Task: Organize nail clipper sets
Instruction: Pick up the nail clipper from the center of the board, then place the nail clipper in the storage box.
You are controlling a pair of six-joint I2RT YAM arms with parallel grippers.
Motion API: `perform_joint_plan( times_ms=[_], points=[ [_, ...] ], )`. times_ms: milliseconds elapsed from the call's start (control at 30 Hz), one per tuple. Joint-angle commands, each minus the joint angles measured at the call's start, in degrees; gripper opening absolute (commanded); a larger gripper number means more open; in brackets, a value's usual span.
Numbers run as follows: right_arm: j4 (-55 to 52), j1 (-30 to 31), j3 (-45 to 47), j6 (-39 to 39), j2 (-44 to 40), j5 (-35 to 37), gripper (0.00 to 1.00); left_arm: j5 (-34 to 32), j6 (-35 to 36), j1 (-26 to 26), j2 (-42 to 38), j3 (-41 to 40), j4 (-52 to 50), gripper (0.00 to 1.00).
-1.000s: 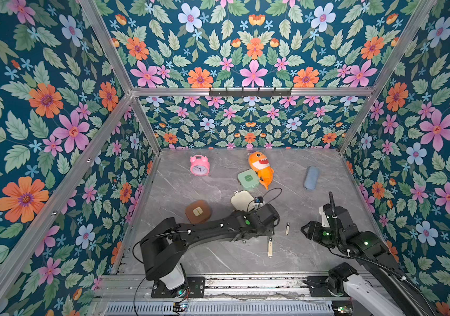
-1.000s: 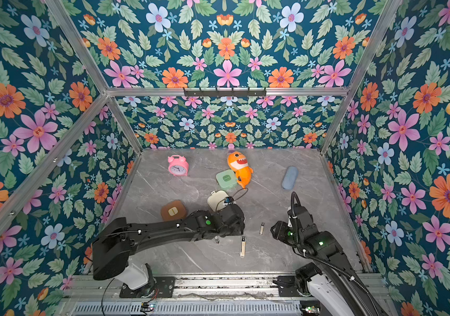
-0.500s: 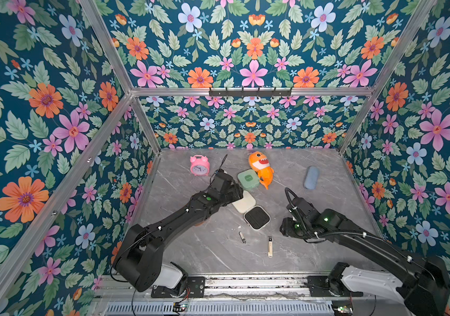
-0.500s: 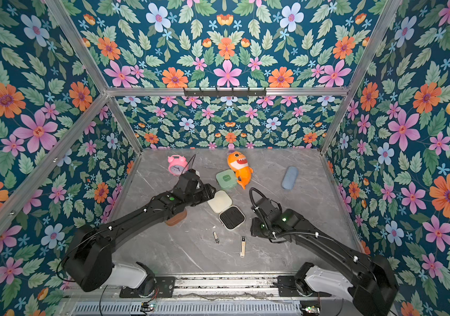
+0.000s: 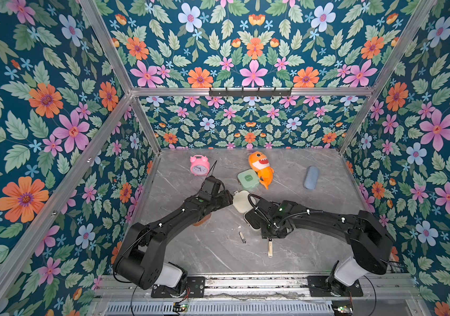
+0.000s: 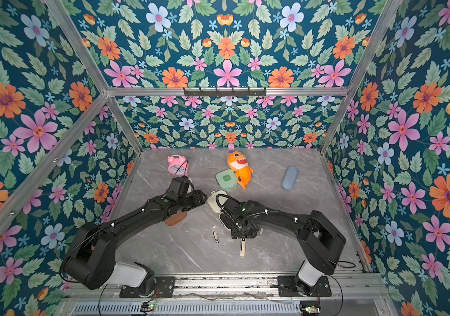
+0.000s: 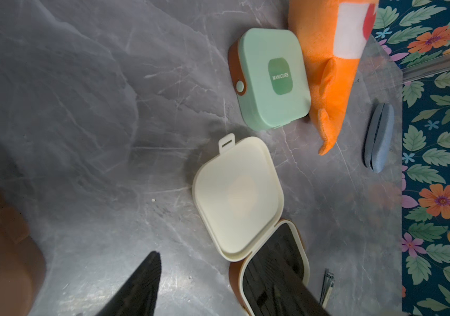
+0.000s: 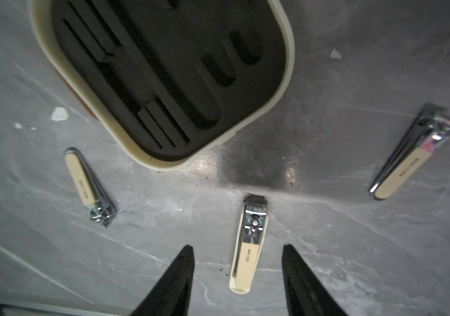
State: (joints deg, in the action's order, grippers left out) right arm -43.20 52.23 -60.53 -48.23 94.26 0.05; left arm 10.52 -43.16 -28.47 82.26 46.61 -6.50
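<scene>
The right hand (image 8: 237, 246) is held spread over a clipper (image 8: 254, 219). The left hand (image 5: 226, 198) is held spread by the opened cream case (image 5: 241, 203).

Left arm (image 5: 163, 228), right arm (image 5: 328, 219): both wearing matte black, rounded-boxy link shells. Small white dots (image 5: 161, 225) showing along links. Green indicator light (image 5: 200, 200) glowing near left wrist; matching green light (image 5: 280, 209) glowing near right wrist. Black cable (image 5: 253, 203) looping over right wrist; thin black wire (image 5: 213, 167) rising off left wrist. White rounded base housings (image 5: 172, 273) sitting on black screwed mounting plates (image 5: 195, 284), bolted to aluminium rail (image 5: 245, 281). Jaws showing in wrist views as black tapered wedges with fine ribbing.
</scene>
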Motion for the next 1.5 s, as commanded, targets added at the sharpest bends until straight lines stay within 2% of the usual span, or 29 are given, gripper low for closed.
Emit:
perform_joint_plan(
  times_ms=[0, 233, 367, 467, 633, 767, 933, 1033, 1167, 1467],
  points=[
    [0.16, 0.16, 0.96, -2.69, 2.30, -1.14, 0.52, 1.23, 0.94, 0.43, -0.21, -0.71, 1.84, 0.63],
    [4.15, 0.16, 3.34, -3.63, 4.50, -3.91, 0.46, 2.61, 1.15, 0.70, 1.20, -0.90, 2.58, 0.62],
    [4.51, 0.16, 3.38, -3.39, 4.99, -3.95, 0.36, 3.84, 0.54, 0.70, 2.14, -0.82, 3.56, 0.61],
    [4.43, 0.16, 3.58, -3.28, 4.15, -4.10, 0.25, 4.71, 0.07, 0.70, 3.39, -0.82, 4.12, 0.60],
    [3.37, -1.09, 3.40, -0.83, -0.99, -2.47, 0.12, 8.41, -1.35, 0.52, 8.36, -0.08, 6.81, 0.59],
    [4.06, -3.38, 2.15, 5.80, -5.43, -2.77, 0.10, 10.94, -2.94, 0.35, 11.21, 1.77, 8.84, 0.57],
    [6.38, -6.10, -2.79, 18.66, -7.27, -1.19, 0.12, 13.50, -3.44, 0.17, 13.80, 7.13, 8.70, 0.54],
    [9.89, -8.02, -5.51, 25.77, -5.02, -0.37, 0.12, 16.16, -3.85, 0.17, 17.98, 11.88, 8.39, 0.50],
    [13.07, -9.26, -9.74, 33.26, -0.56, -0.10, 0.09, 15.62, -4.36, 0.17, 22.20, 15.03, 8.34, 0.48],
    [19.54, -9.31, -8.90, 41.08, 4.84, -2.42, 0.08, 15.36, -6.09, 0.25, 25.49, 14.45, 11.24, 0.46]
  ],
)
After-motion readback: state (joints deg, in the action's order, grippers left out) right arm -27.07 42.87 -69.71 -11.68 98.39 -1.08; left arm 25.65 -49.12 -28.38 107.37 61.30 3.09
